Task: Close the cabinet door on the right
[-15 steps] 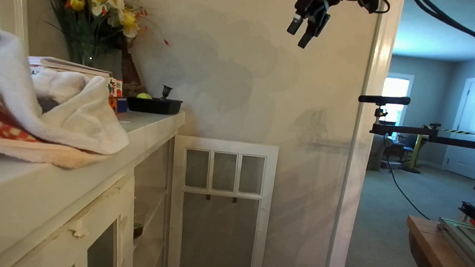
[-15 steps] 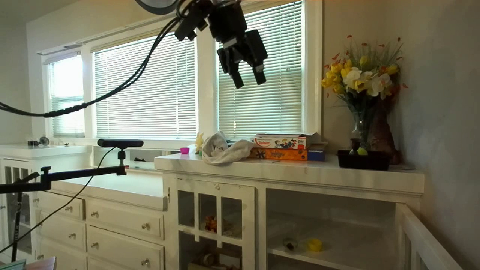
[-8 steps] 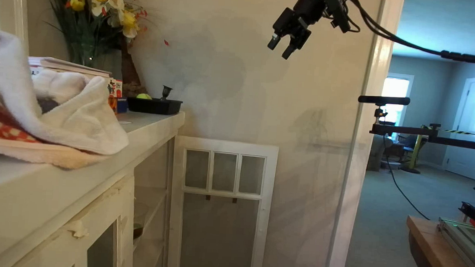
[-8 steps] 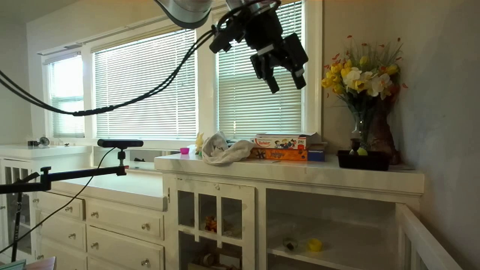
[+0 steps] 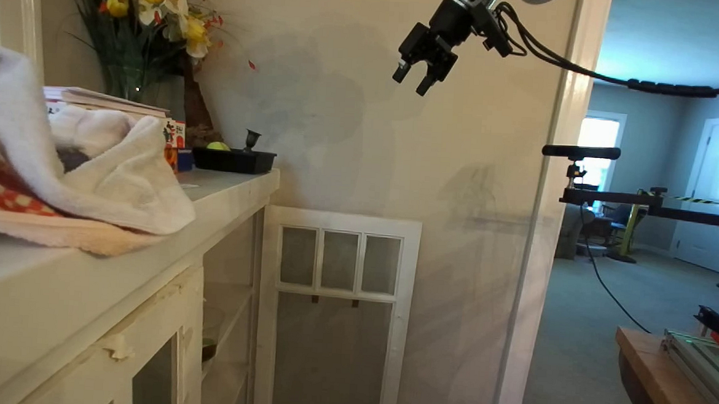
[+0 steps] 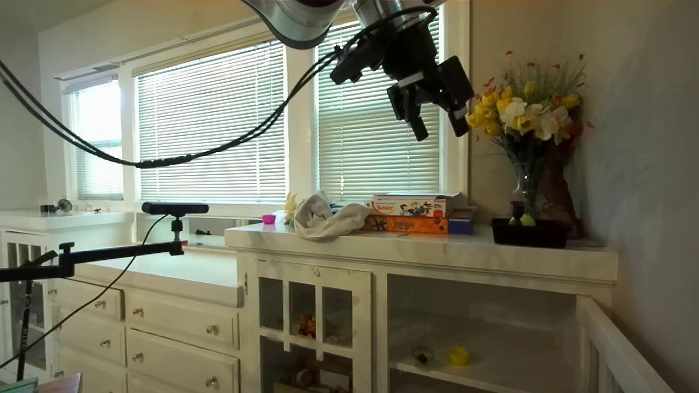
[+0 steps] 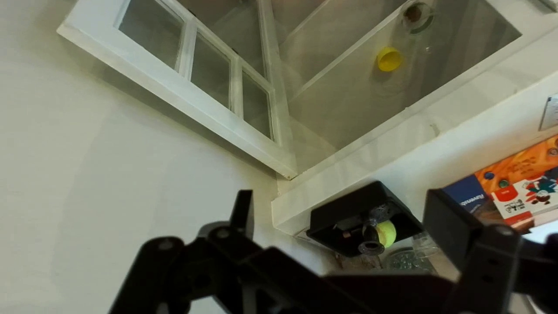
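Observation:
The cabinet door on the right is white, with three small square openings over one large opening. It stands swung wide open, out along the wall, its top rail (image 5: 343, 221) showing whole in an exterior view. Only its upper edge (image 6: 617, 344) shows at the lower right of an exterior view. From above, the wrist view has the door (image 7: 183, 98) at upper left, hinged at the cabinet corner. My gripper (image 5: 411, 83) hangs in the air well above the door and the countertop, tilted downward. Its fingers (image 6: 419, 130) are spread apart with nothing between them, touching nothing.
On the countertop (image 6: 535, 265) are a black tray (image 6: 528, 233) with a ball, a flower vase (image 6: 525, 180), game boxes (image 6: 407, 224) and a towel (image 6: 327, 218). The neighbouring cabinet door (image 6: 362, 322) is closed. A yellow cup (image 7: 389, 59) sits on the open shelf.
The gripper has travelled toward the flowers and sunk a little, its fingers staying apart. More of the arm and cable has come into view. The door has not moved.

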You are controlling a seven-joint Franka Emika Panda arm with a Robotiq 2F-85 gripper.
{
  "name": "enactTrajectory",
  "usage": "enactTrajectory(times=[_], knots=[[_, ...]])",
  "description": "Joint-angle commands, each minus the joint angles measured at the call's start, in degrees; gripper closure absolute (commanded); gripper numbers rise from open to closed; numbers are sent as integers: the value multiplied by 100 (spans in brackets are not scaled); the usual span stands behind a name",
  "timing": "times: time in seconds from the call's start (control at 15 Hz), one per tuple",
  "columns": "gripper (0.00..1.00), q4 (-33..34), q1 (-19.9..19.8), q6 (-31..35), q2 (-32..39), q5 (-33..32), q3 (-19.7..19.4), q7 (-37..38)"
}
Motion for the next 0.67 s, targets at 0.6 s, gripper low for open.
enactTrajectory(times=[0.6], knots=[[0,1658,-540,982,2385,-952,-113,2805]])
